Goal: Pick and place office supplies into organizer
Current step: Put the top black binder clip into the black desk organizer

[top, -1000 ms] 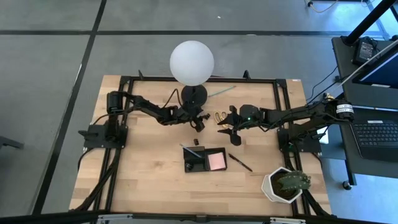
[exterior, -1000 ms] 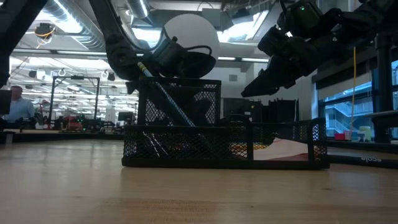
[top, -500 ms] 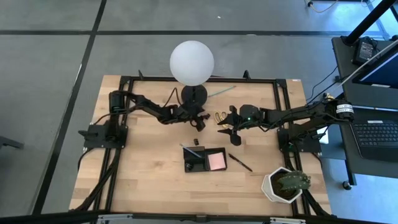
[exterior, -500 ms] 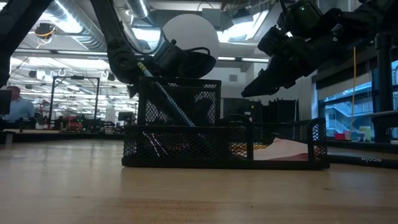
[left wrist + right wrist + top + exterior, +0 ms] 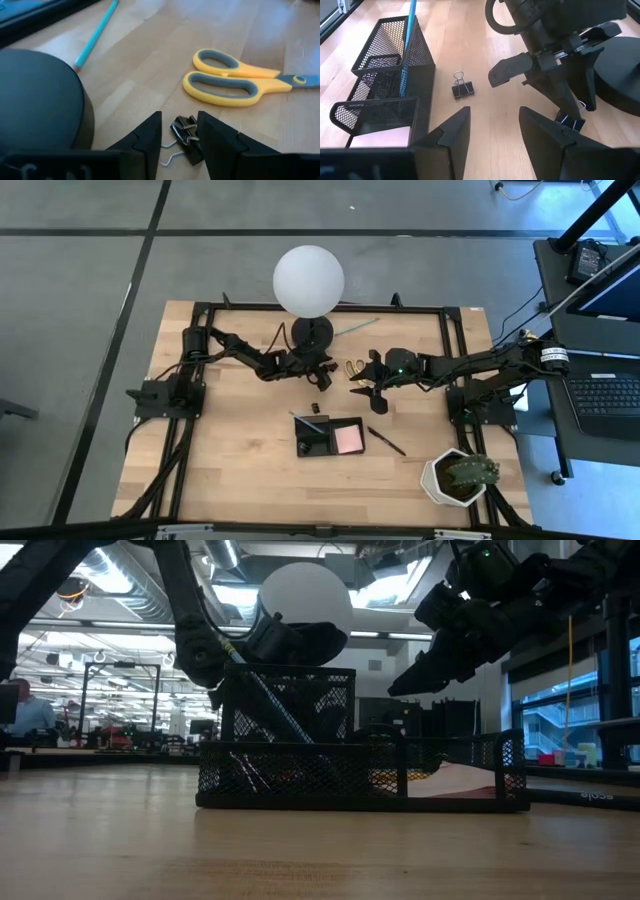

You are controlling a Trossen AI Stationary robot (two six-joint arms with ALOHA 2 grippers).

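My left gripper (image 5: 322, 378) (image 5: 179, 122) points down in front of the lamp base (image 5: 312, 333) and is closing on a small black binder clip (image 5: 186, 135) (image 5: 570, 122). Yellow-handled scissors (image 5: 353, 367) (image 5: 230, 82) lie flat just beyond it. My right gripper (image 5: 375, 387) (image 5: 492, 132) hovers open above the table, right of the scissors, touching nothing. The black mesh organizer (image 5: 330, 437) (image 5: 385, 85) stands nearer, with a blue pencil (image 5: 409, 40) leaning in its tall part and a pink pad (image 5: 348, 439) in its low part. A second clip (image 5: 462, 89) lies loose on the wood. My left gripper is still closing its two fingertips on the binder clip's black body (image 5: 189, 131), coming from above and pointing down. The clip's wire handles (image 5: 167, 152) stick out toward the wrist. Whether the clip still rests on the table, I cannot tell.
A white globe lamp (image 5: 308, 280) stands over its round base at the far middle. A teal pencil (image 5: 355, 327) lies right of the base, a dark pen (image 5: 386, 442) right of the organizer, a potted plant (image 5: 458, 478) at the near right corner. Bare wood lies at the left and near side.
My left arm's shoulder and elbow links have shifted a little toward the table's right, while its gripper has stayed over the clip by the lamp base. My right arm has kept still.
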